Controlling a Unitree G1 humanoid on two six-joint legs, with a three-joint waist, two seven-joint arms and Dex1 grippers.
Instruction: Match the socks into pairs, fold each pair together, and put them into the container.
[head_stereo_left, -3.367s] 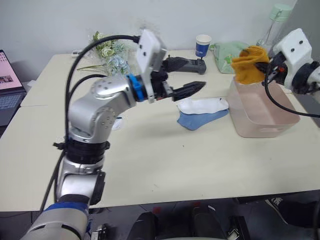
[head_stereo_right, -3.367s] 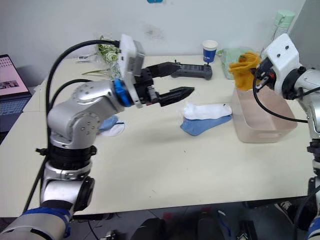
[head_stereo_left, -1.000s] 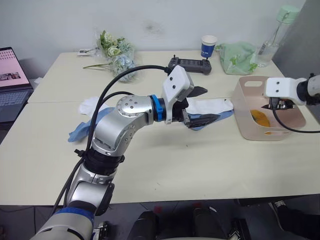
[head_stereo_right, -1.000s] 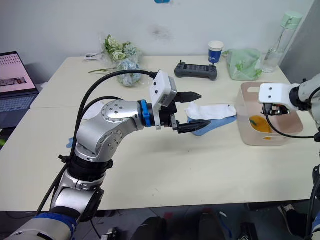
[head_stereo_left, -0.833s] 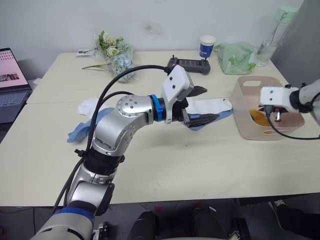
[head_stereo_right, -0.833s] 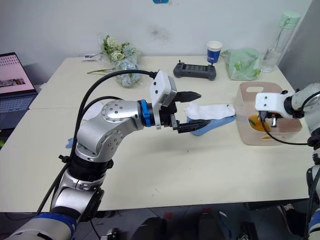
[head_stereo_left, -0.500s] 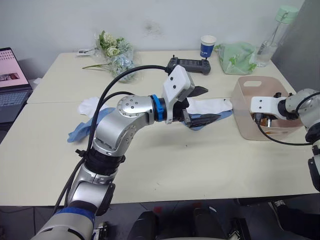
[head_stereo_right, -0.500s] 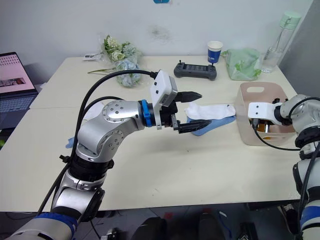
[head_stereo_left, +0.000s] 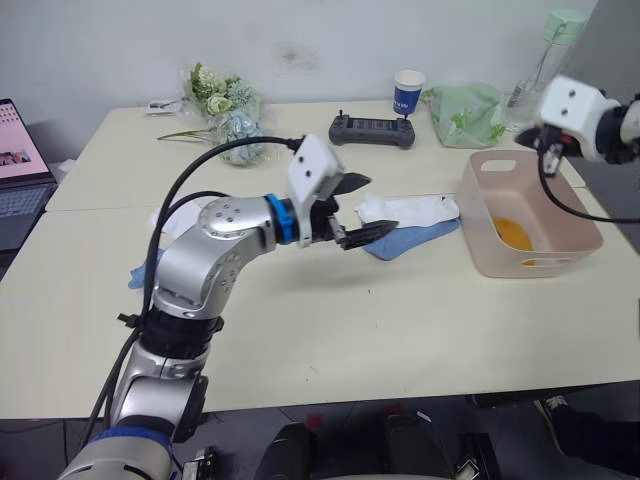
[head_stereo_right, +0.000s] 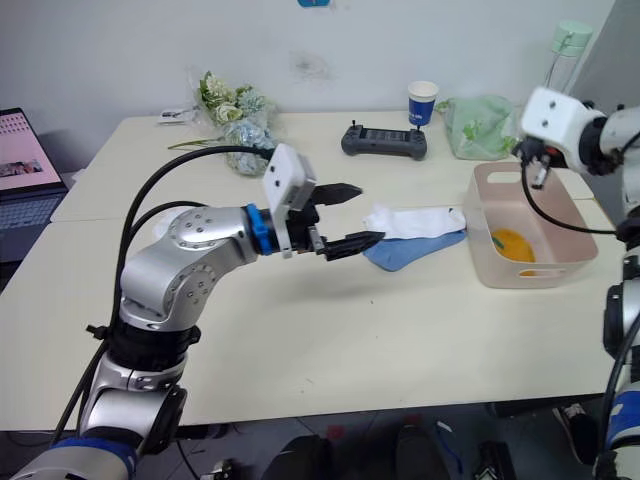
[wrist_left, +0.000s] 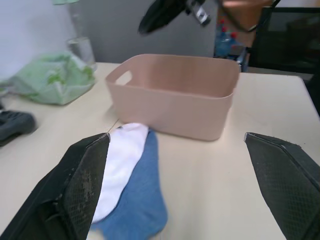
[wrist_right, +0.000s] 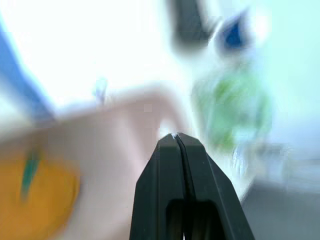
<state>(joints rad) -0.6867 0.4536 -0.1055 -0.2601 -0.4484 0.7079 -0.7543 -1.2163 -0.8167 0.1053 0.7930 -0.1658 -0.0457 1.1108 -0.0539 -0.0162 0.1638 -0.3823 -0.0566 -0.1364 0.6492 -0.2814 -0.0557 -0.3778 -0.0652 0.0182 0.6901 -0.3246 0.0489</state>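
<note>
A folded mustard-orange sock bundle lies on the floor of the pale pink rectangular plastic basket, which stands at the right end of the cream table; that pair looks finished. Just beside the basket's left wall, a white ankle sock lies on top of a light blue ankle sock, overlapping but mismatched, so they probably need separating before pairing. Another light blue sock and a white sock lie well apart from these, behind the left arm's elbow.

The left gripper hovers above the table just left of the stacked socks, its two black fingers spread wide, seemingly lined up to pick one of them. The right gripper is raised above the basket's far edge with its fingers pressed together and nothing between them.

Along the back edge sit a black handheld controller, a blue-and-white paper cup, a translucent green plastic bag, a clear bottle with a green cap and a bunch of artificial flowers. None of them blocks the path between socks and basket.
</note>
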